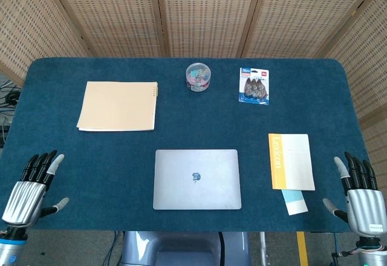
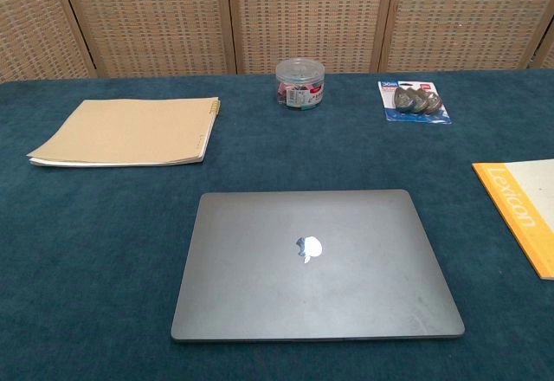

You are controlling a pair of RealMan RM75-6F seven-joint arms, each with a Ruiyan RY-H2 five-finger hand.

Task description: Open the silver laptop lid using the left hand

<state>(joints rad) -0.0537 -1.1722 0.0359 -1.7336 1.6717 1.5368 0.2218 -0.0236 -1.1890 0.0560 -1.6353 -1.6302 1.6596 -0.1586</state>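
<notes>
The silver laptop (image 1: 197,179) lies shut and flat on the blue counter (image 1: 109,157), near the robot's edge, its logo facing up. The left hand (image 1: 31,187) rests well to the left of the laptop, fingers (image 1: 42,162) released and spread, holding nothing; the right hand (image 1: 360,194) sits well to the right of it, likewise released and empty. To open the lid well, the left hand should probably travel to the laptop's near edge, slip fingertips under the lid's lip close to its middle, and lift slowly, since the base may slide or rise with the lid. Behind the laptop to the left lies a tan notebook (image 1: 118,106); behind it stands a clear jar (image 1: 198,76) and a blister pack (image 1: 254,85) whose print is too small to read. Right of the laptop, a booklet (image 1: 291,161) reads "Lexicon" on its orange spine.
</notes>
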